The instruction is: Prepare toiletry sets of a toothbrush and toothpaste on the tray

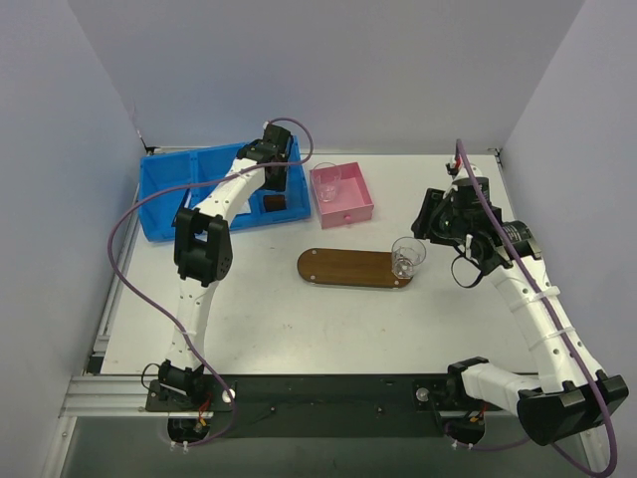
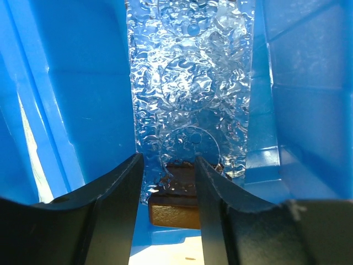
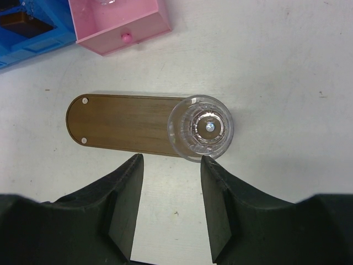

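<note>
The dark brown oval tray [image 1: 343, 267] lies mid-table and also shows in the right wrist view [image 3: 121, 124]. An empty clear plastic cup [image 1: 407, 257] stands upright on its right end [image 3: 201, 127]. My right gripper [image 1: 430, 221] hovers open and empty just right of the cup, above the table [image 3: 168, 160]. My left gripper [image 1: 273, 167] reaches down into the blue bin [image 1: 169, 194]. It is open [image 2: 168, 165] over crinkled clear plastic [image 2: 190, 83] and a brown block [image 2: 175, 212]. No toothpaste tube or toothbrush is in view.
A pink square box [image 1: 343, 204] holding another clear cup [image 1: 326, 179] stands behind the tray, right of the blue bin. The pink box [image 3: 118, 25] and a corner of the bin [image 3: 33, 36] also show in the right wrist view. Grey walls enclose the table.
</note>
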You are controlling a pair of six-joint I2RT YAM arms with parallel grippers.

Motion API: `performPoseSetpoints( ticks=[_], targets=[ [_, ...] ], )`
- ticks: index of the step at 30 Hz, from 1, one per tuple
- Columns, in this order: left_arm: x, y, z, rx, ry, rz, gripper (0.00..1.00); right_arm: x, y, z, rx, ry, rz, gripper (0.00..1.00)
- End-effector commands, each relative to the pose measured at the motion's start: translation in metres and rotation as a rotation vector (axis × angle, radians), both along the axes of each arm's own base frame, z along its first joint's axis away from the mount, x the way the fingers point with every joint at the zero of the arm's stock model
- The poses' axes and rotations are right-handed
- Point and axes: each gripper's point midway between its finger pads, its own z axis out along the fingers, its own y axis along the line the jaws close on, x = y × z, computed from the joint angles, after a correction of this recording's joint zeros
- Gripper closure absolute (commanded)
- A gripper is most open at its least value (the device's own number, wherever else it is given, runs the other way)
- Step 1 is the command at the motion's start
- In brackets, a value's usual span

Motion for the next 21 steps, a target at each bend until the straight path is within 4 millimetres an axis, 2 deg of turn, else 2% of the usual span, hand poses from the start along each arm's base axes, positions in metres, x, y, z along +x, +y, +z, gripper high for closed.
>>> performPoseSetpoints(
  ticks=[1, 7, 9, 21],
  targets=[
    [0.006, 0.003, -0.018, -0.003, 0.014, 0.019, 0.5, 0.001, 0.002, 0.012, 0.001, -0.015, 0.009, 0.59],
    [0.004, -0.028, -0.006, -0.074, -0.023, -0.029, 0.51, 0.001, 0.002, 0.004, -0.008, 0.005, 0.012, 0.59],
    [0.004, -0.031, 0.0, -0.095, -0.037, -0.019, 0.51, 0.002, 0.002, 0.002, -0.01, 0.01, 0.014, 0.59],
    [0.009, -0.002, 0.022, 0.022, -0.1, 0.057, 0.53, 0.006, 0.005, -0.004, -0.017, 0.032, 0.023, 0.59]
  ],
)
